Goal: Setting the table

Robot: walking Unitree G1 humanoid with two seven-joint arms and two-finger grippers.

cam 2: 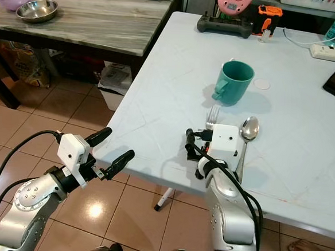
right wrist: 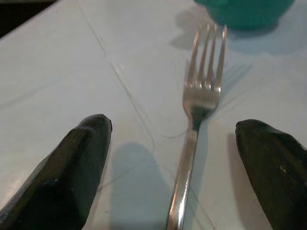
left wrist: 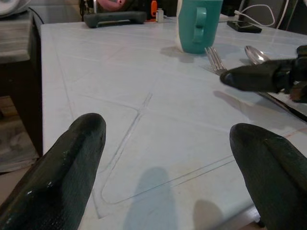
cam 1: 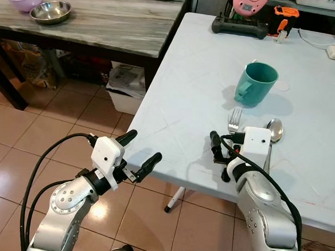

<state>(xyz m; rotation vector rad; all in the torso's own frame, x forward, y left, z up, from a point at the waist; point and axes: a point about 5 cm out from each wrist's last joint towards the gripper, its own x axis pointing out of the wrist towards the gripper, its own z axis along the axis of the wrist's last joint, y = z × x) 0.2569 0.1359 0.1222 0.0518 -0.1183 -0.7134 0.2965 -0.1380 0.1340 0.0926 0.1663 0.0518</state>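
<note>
Here, fork (right wrist: 196,120) flat on table (cam 1: 181,98), between spread right claw (right wrist: 177,167) fingers

A pale blue table (cam 1: 181,98) is seen carrying a teal mug (cam 1: 255,83), with a fork (cam 1: 234,120) and spoon (cam 1: 275,130) laid side by side just before it.
</note>
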